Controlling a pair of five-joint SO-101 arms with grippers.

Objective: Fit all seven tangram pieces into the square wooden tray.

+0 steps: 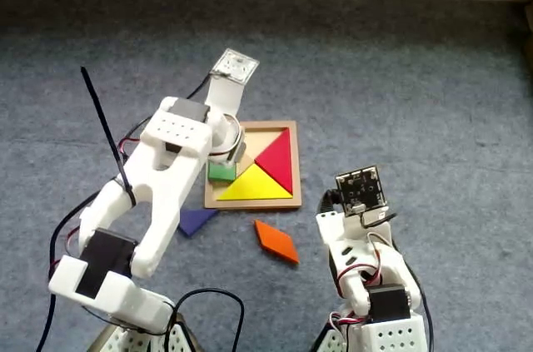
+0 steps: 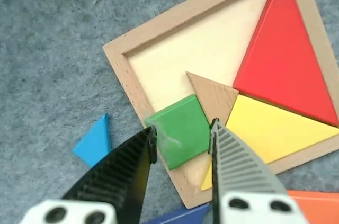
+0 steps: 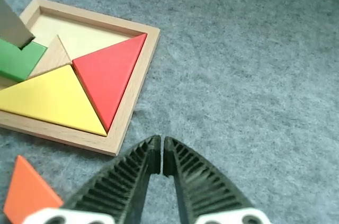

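The square wooden tray [image 1: 293, 166] [image 2: 119, 60] holds a red triangle [image 1: 279, 157] [image 2: 283, 60], a yellow triangle [image 1: 252, 186] [image 2: 270, 131] and a small wood-coloured triangle [image 2: 214, 97]. My left gripper [image 2: 183, 138] [image 1: 223, 162] is shut on the green square [image 2: 179, 130] [image 1: 221, 172], which hangs tilted over the tray's left rim. On the carpet lie a light blue triangle [image 2: 95, 142], a dark blue piece [image 1: 196, 219] and an orange parallelogram [image 1: 276, 240] [image 3: 26, 192]. My right gripper [image 3: 161, 152] is shut over bare carpet, off the tray's near right corner.
Grey carpet covers the table all around. The left arm [image 1: 158, 194] stretches over the tray's left side and covers the carpet beside it. The right arm [image 1: 366, 260] sits at the near right. Open carpet lies to the right of the tray.
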